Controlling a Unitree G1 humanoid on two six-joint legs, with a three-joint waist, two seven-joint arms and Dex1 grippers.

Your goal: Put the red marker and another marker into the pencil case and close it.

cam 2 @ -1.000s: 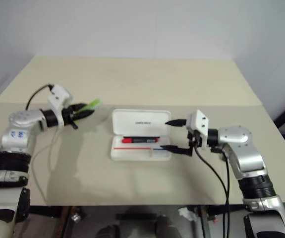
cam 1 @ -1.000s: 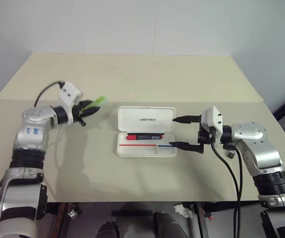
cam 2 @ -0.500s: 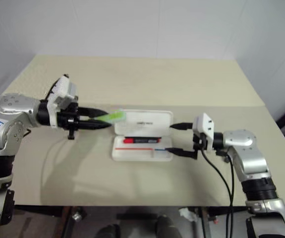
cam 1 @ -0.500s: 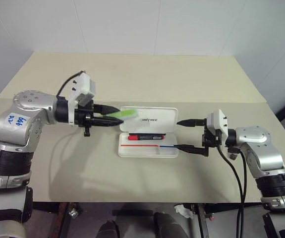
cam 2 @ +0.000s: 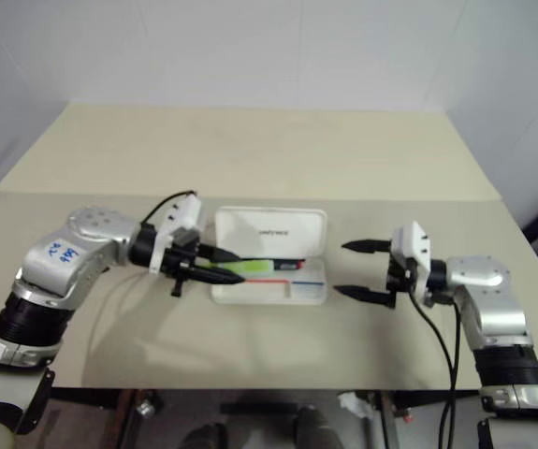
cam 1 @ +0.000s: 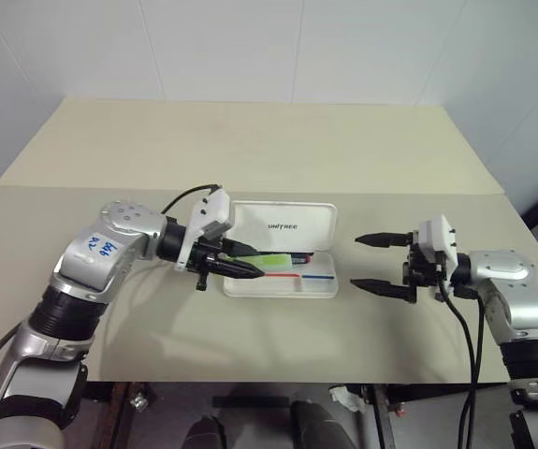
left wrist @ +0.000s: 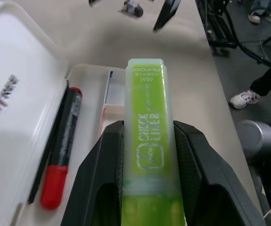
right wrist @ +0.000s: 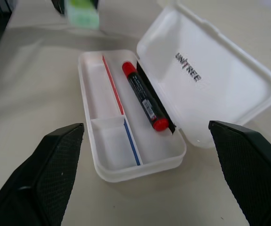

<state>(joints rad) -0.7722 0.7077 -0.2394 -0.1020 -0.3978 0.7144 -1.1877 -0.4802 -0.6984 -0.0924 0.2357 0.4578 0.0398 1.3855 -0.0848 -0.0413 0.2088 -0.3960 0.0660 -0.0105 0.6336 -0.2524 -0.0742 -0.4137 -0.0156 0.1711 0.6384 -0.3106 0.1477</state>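
Left gripper (cam 1: 240,268) clamped on the light-green highlighter (left wrist: 149,141), both black fingers (left wrist: 104,165) pressed against its sides, cap end sticking out over the open pencil case (cam 1: 313,286). Highlighter tip hangs above the tray's left half; cannot tell if it touches the tray. Right gripper (cam 1: 378,263) spread wide, holding nothing, just off the case's right end, not touching it. Red marker (right wrist: 144,102) lies in the tray along the hinge side, beside the lid (right wrist: 206,75), which lies open. Case sits mid-table, nearer the front edge of the table (cam 1: 250,150).

Vs one second ago: left gripper came from the table's left side over to the case with the highlighter; right gripper backed slightly away from the case's right end. Case and red marker unmoved.
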